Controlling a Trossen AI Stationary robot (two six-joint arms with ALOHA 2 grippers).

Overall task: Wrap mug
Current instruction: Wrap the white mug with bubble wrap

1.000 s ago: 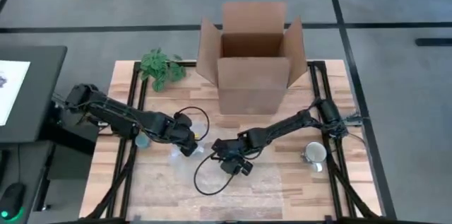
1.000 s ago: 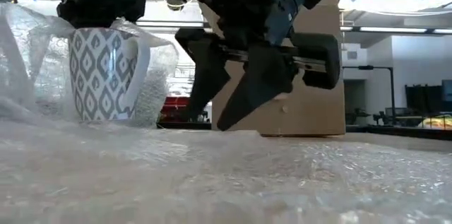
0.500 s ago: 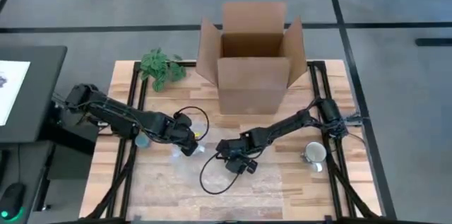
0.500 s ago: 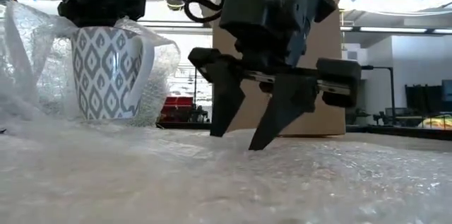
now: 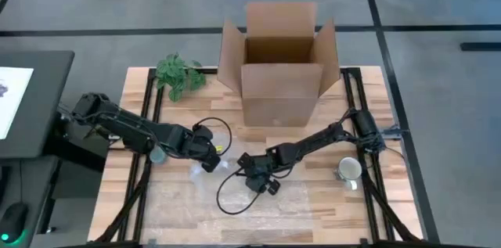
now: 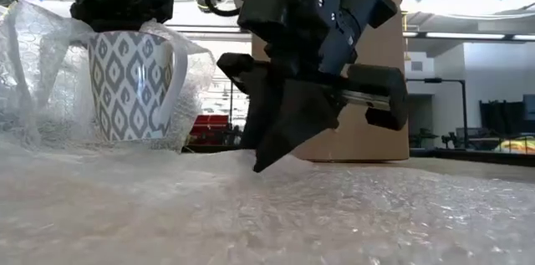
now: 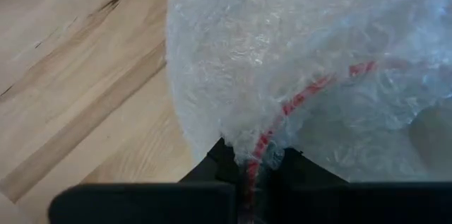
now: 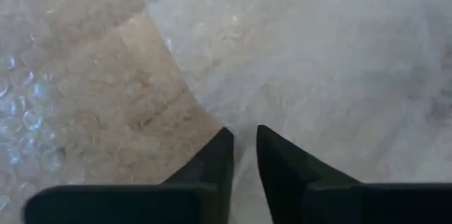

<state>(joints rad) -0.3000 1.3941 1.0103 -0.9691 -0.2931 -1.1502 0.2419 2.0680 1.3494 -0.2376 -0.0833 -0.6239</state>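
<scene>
A white mug with a grey diamond pattern (image 6: 134, 85) stands upright on the bubble wrap (image 6: 276, 215), which lies spread over the table's near half and rises around the mug. My left gripper (image 5: 208, 159) sits on top of the mug, shut on wrap at its rim. To the mug's right, my right gripper (image 6: 261, 163) comes down onto the flat sheet, its fingertips (image 8: 244, 146) closed on an edge of the wrap. My left gripper pinches bubble wrap (image 7: 247, 136) between its two fingers at the mug's top, coming from above. A red line under the wrap runs in between the fingers. The wrap hides whether the rim is in the hold. The mug stands on the sheet. My right gripper pinches an edge of the bubble wrap (image 8: 212, 121) between its two fingertips, slanting down from above. The sheet around the fingers lies flat on the table. One layer or several, I cannot tell.
An open cardboard box (image 5: 280, 64) stands at the table's far middle, and a green plant (image 5: 178, 74) lies at the far left. A second mug (image 5: 349, 170) stands near the right edge. A black cable (image 5: 227, 197) loops over the wrap.
My right gripper has come down onto the bubble wrap, tipped its fingers over, and shut: they stood apart half a second ago and are now together on the sheet. The mug and my left gripper have stayed in place.
</scene>
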